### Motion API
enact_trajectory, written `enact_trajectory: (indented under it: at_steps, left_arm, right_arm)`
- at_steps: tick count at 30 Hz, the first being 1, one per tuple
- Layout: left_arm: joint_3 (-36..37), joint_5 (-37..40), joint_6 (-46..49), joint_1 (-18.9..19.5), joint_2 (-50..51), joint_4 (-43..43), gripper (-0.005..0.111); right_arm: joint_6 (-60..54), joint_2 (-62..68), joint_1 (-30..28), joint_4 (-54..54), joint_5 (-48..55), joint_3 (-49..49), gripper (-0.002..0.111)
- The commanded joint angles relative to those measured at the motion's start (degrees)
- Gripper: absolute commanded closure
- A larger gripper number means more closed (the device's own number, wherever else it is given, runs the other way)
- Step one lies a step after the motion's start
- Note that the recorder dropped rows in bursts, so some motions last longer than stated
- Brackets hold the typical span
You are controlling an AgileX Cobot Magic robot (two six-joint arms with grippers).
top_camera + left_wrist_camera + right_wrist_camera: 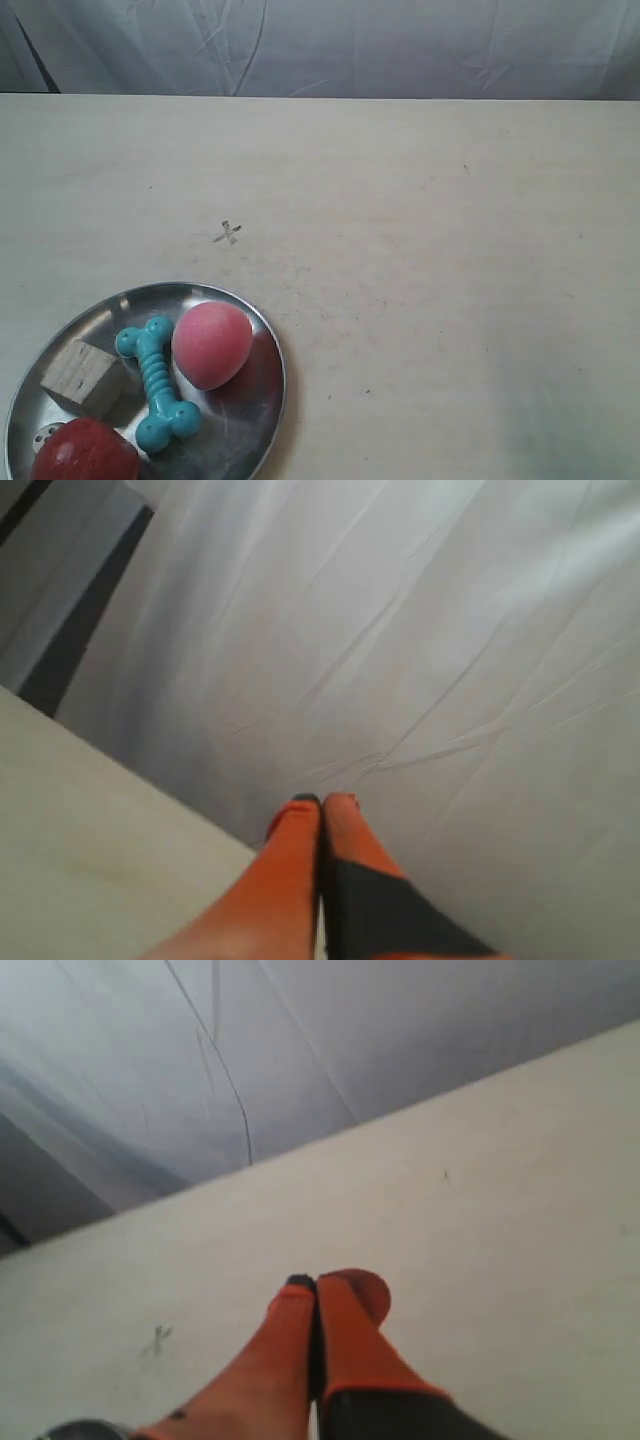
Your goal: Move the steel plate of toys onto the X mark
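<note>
Right now the steel plate (190, 289) is sitting at the near left of the table (450, 300), partly running out of the exterior view. The X mark (228, 233) is lying uncovered just beyond the plate's far rim, a little to the right. The plate is carrying the pink ball (210, 343), the red ball (85, 452), the teal bone (157, 385), the wooden cube (82, 376) and the die (47, 437), all loose.

Neither arm is showing in the exterior view. The left gripper (322, 800) is hanging with its orange fingers pressed together, gripping nothing and pointing toward the white cloth (450, 630) past the table edge. The right gripper (318, 1282) is likewise pinched closed and empty, pointing nearly level across the table.

The load is posing the main risk, in my judgement. Two balls are resting on a shallow-rimmed dish, so any tilt or jerk could be sending them rolling over the edge. The rim is looking thin and slick, so a shallow pinch could be slipping. The mark is faint and small, and the arriving plate would be hiding it, making centring hard to check.
</note>
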Motion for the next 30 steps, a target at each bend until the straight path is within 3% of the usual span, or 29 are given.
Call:
enact_trajectory:
  at_steps: [1,5,8,12,17,22,30]
  left_arm:
    - [-8.82,3.68,5.41,0.37,11.03,5.54,0.107]
    - [-18.28,6.19,16.41,0.37,23.09,7.70,0.107]
    - [-25.45,16.59,24.00,0.37,32.54,4.35,0.107]
    - [-31.78,30.76,44.54,0.37,44.02,-14.62,0.107]
    - [-33.63,41.13,71.60,0.37,53.84,-40.16,0.107]
    - [-33.63,49.39,73.95,0.37,59.68,-41.00,0.107]
    - [-33.63,52.15,71.83,0.37,63.64,-35.60,0.103]
  right_arm:
    - [-0.65,16.66,-0.40,-7.28,4.40,-9.24,0.109]
    - [-2.49,31.35,-0.40,-8.34,6.59,-19.31,0.109]
    - [-3.09,40.11,-0.28,-7.97,7.23,-26.06,0.109]
    - [-3.39,47.21,1.90,-8.22,7.35,-32.91,0.109]
    - [-3.43,51.03,5.91,-8.33,9.38,-35.78,0.109]
    - [-6.07,52.09,9.11,-8.21,15.28,-35.78,0.105]
    - [-6.07,55.49,14.74,-2.59,16.49,-35.78,0.060]
